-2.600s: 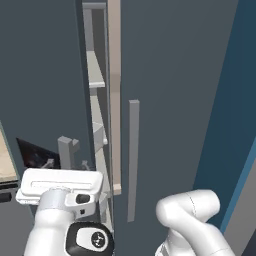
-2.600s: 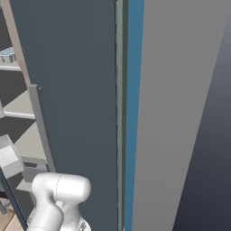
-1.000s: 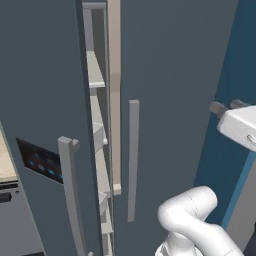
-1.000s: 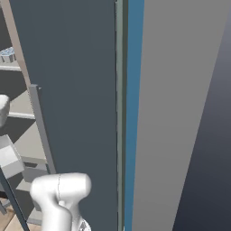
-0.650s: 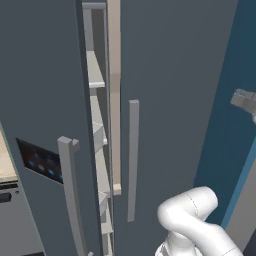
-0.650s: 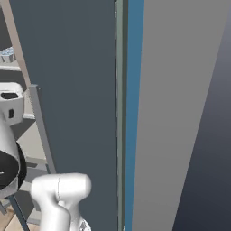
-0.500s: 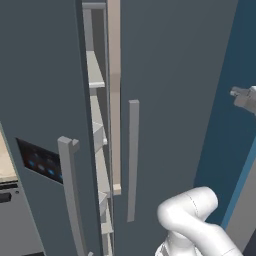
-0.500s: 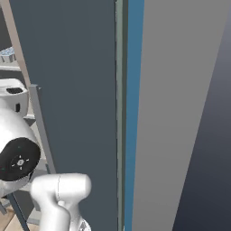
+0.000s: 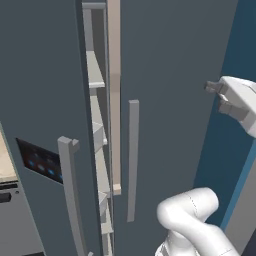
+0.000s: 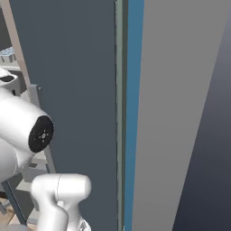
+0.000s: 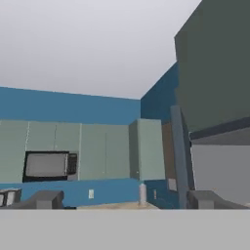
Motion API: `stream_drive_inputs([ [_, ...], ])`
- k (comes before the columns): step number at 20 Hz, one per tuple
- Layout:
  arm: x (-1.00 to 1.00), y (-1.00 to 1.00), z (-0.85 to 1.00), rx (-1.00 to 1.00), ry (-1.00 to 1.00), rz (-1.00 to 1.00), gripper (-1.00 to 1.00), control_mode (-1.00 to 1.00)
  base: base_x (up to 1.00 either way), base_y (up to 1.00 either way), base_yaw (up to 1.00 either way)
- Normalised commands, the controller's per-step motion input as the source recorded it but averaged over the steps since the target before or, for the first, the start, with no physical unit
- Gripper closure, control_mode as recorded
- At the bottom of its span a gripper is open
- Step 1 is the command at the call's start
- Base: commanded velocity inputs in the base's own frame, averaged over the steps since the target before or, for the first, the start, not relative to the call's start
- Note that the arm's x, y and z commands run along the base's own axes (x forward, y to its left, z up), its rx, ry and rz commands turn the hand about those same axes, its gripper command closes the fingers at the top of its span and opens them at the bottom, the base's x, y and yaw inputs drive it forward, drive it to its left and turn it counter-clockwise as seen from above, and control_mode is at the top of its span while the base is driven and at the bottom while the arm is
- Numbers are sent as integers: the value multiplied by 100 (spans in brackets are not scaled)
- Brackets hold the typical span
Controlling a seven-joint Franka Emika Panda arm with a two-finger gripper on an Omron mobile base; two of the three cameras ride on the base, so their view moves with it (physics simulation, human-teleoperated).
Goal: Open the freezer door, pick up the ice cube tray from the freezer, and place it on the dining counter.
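freezer door (image 9: 45, 125), slate-grey with a blue-lit black panel, stands well open; tool (image 9: 214, 96) released.

The tall slate-grey freezer door (image 9: 45, 100) with its panel is standing well open at the left in the left base view, its vertical bar handle (image 9: 70, 195) sitting along its right edge. Just right of it, through the gap, the freezer (image 9: 97, 150) is showing its flat shelves stacked one above another. Right of the gap the plain door (image 9: 170, 90) is standing, with its own bar handle (image 9: 132, 160) near its left edge. The two-finger gripper (image 9: 214, 96) is hanging in front of that door's right part, jaws spread apart.
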Motion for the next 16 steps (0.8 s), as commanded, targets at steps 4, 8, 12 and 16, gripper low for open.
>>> stream_drive_inputs([
  [4,0,24,15,0,-5,7,-100,-100,0,0,0],
  [8,2,13,21,0,0,6,-100,-100,0,0,0],
  [12,13,0,15,0,1,10,-100,-100,0,0,0],
  [16,9,0,0,-1,0,17,-100,-100,0,0,0],
])
